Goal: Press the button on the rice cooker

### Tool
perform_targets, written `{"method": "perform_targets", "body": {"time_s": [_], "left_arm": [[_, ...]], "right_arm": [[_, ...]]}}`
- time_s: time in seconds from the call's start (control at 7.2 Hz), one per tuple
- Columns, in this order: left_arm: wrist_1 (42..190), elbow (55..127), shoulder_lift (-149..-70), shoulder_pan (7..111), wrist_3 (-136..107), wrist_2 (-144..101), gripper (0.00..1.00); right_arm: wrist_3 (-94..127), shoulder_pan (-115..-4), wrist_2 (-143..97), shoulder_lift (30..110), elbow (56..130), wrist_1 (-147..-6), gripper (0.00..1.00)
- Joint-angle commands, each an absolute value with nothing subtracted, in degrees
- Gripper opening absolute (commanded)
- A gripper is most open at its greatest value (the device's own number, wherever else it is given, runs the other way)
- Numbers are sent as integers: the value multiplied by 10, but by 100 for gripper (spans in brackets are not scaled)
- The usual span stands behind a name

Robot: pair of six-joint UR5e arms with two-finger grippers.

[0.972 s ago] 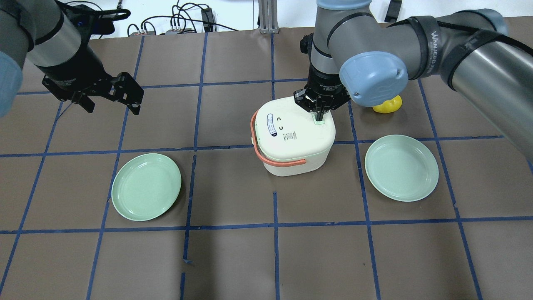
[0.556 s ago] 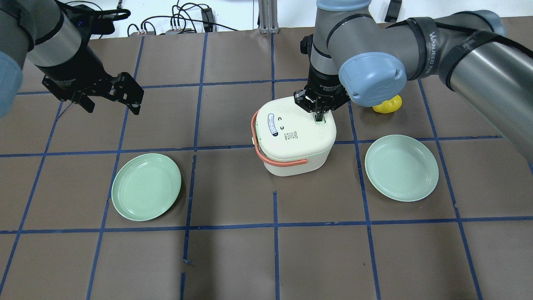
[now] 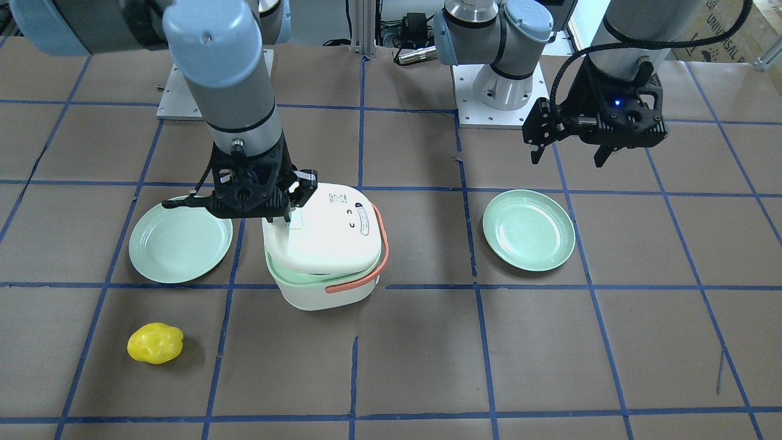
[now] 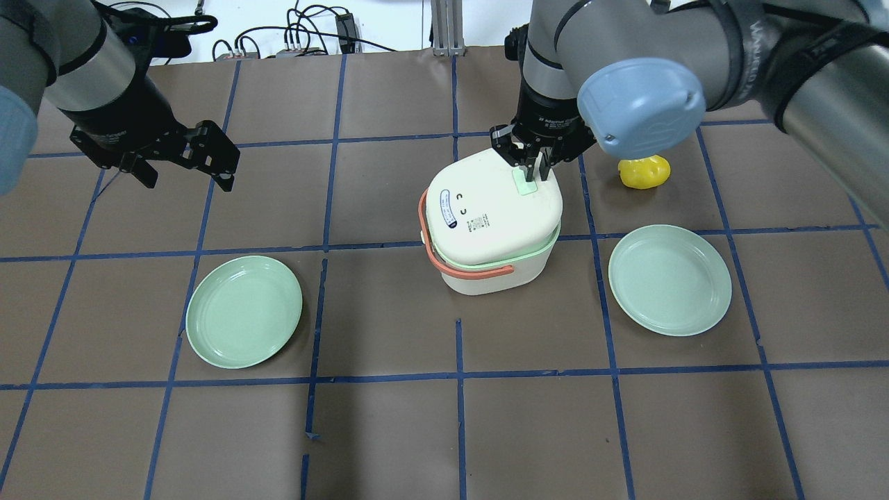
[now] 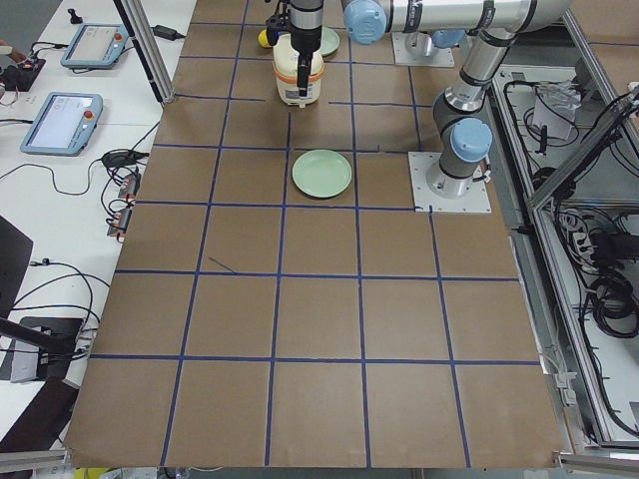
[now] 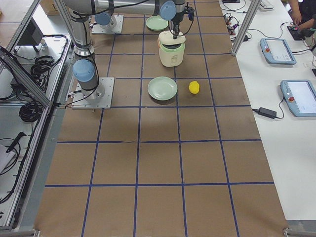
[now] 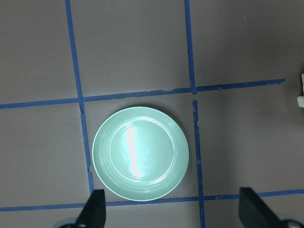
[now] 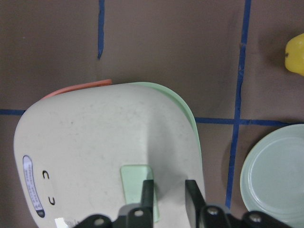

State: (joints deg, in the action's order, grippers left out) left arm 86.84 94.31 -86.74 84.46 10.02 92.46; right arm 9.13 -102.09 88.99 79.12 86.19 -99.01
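Note:
The white rice cooker (image 4: 486, 215) with its salmon-orange handle (image 4: 464, 269) stands mid-table. Its lid sits raised and tilted, and the mint-green rim shows under it in the front view (image 3: 287, 278). My right gripper (image 4: 533, 172) hangs just above the lid's pale-green button (image 4: 524, 183), fingers close together and empty. The right wrist view shows the fingertips (image 8: 148, 197) over the button (image 8: 135, 183). My left gripper (image 4: 187, 182) is open and empty, hovering far to the cooker's left, above a plate (image 7: 140, 153).
Two mint-green plates lie on the brown table, one on the left (image 4: 243, 310) and one on the right (image 4: 669, 279) of the cooker. A yellow lumpy object (image 4: 644, 171) lies behind the right plate, near my right arm.
My right gripper has lifted off the button and drawn back a little. The cooker's lid has sprung up, showing the green rim. The left arm has not moved.

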Motion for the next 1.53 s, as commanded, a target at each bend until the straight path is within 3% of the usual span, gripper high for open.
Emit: {"method": "perform_targets", "body": {"time_s": [0.0,1.39], "left_arm": [[868,943,-867,845,100,925,100],[868,943,-867,845,100,925,100]], "right_arm": [[84,-1004,911,813,778,-917,100],[40,-961,916,811,778,-911,100]]}}
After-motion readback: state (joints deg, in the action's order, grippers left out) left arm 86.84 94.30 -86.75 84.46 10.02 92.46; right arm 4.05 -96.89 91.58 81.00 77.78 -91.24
